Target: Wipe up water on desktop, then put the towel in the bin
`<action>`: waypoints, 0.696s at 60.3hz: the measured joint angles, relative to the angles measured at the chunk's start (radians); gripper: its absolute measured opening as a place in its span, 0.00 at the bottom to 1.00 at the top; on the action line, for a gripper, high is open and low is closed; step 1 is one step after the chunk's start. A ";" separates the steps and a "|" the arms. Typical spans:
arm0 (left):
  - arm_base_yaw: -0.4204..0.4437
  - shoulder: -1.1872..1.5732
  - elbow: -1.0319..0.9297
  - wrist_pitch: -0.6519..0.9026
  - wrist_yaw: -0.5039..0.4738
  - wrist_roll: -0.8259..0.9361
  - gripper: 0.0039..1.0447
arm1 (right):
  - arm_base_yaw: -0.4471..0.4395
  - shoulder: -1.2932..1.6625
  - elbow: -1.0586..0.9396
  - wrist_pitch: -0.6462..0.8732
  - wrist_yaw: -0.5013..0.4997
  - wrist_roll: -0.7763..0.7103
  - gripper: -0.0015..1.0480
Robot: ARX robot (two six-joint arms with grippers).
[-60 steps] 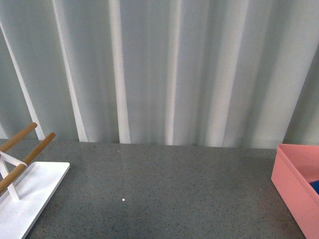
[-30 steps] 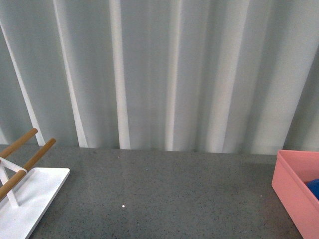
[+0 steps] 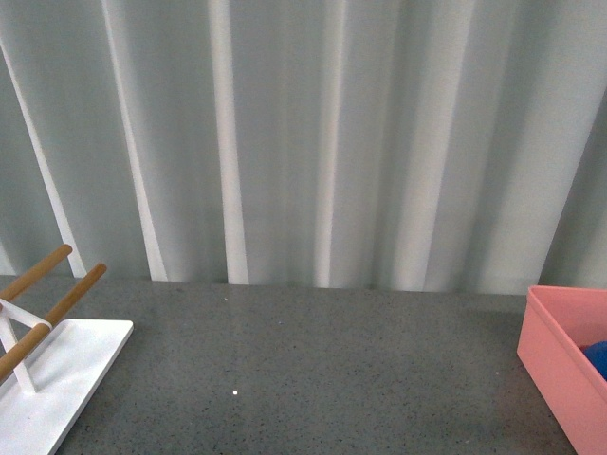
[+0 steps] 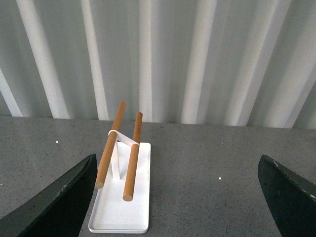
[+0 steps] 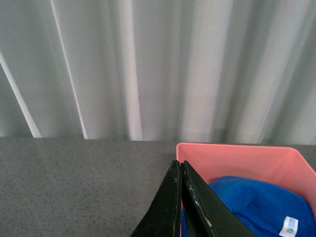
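Observation:
The blue towel (image 5: 256, 202) lies bunched inside the pink bin (image 5: 237, 155), its white label showing; in the front view only a sliver of the towel (image 3: 597, 358) shows over the bin's wall (image 3: 560, 379) at the right edge. My right gripper (image 5: 180, 165) is shut with nothing in it, its tips above the bin's near corner. Over the dark speckled desktop (image 4: 197, 168) my left gripper (image 4: 177, 197) hangs wide open, holding nothing. Neither arm appears in the front view.
A white rack (image 4: 121, 207) with two wooden rods (image 4: 132, 148) stands on the desktop at the left, also seen in the front view (image 3: 57, 379). A ribbed pale wall (image 3: 303, 142) closes the back. A tiny white speck (image 3: 234, 392) lies on the desktop.
The front view has tilted upward a little: rack, bin and desktop edge sit lower in the picture than in the earliest one. Nothing on the desktop has moved.

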 joint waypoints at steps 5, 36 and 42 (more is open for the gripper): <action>0.000 0.000 0.000 0.000 0.000 0.000 0.94 | 0.000 -0.061 -0.027 -0.035 0.002 0.000 0.03; 0.000 0.000 0.000 0.000 0.000 0.000 0.94 | 0.000 -0.426 -0.102 -0.293 0.003 0.001 0.03; 0.000 0.000 0.000 0.000 0.000 0.000 0.94 | 0.000 -0.486 -0.103 -0.352 0.006 0.002 0.03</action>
